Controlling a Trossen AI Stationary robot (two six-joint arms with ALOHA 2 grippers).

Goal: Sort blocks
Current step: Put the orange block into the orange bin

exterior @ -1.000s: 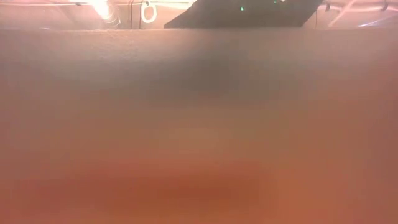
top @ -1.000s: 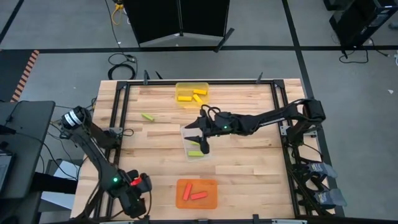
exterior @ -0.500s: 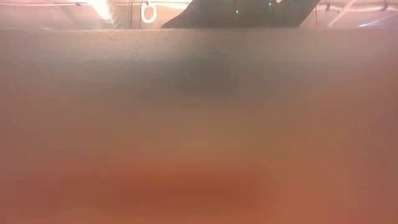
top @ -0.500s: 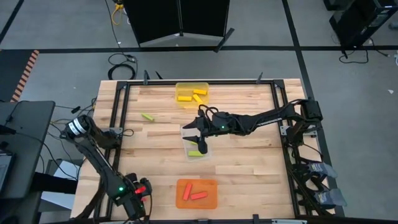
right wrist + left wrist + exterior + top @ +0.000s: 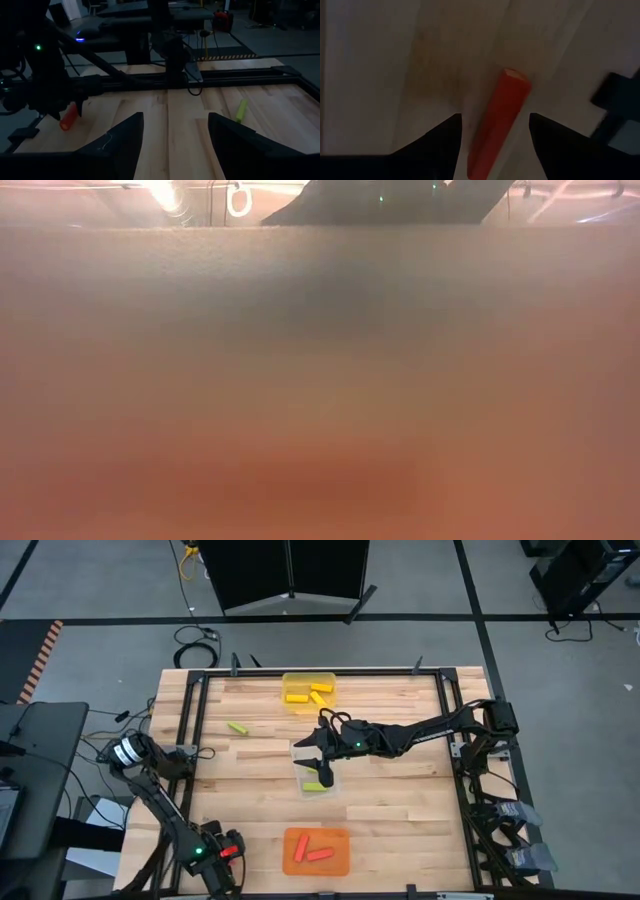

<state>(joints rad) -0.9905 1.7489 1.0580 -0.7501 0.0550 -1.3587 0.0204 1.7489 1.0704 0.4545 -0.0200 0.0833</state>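
Note:
My left gripper (image 5: 228, 852) is at the table's near left corner, left of the orange tray (image 5: 340, 836), and is part open over a red block (image 5: 502, 115). The right wrist view shows that block (image 5: 69, 117) too. Red blocks (image 5: 315, 853) lie in the orange tray. My right gripper (image 5: 313, 762) is open above the clear tray (image 5: 297, 752) at mid-table, which holds lime blocks (image 5: 315, 786). Nothing is between its fingers (image 5: 120, 145). One lime block (image 5: 237, 727) lies flat on the wood toward the far left. Yellow blocks (image 5: 305, 695) sit in the yellow tray (image 5: 330, 677). My left gripper has the red block between its two fingers (image 5: 442, 145), and the block lies on the wood. In the right wrist view it lies at a slant below the gripper (image 5: 50, 100).
Black frame rails (image 5: 190, 710) run along the table's edges. Bare wood lies between the clear tray and the orange tray. A blurred orange surface close to the lens fills the low view.
My left gripper has come down toward the red block, and the arm's elbow has swung nearer as well. The trays and the blocks have stayed put.

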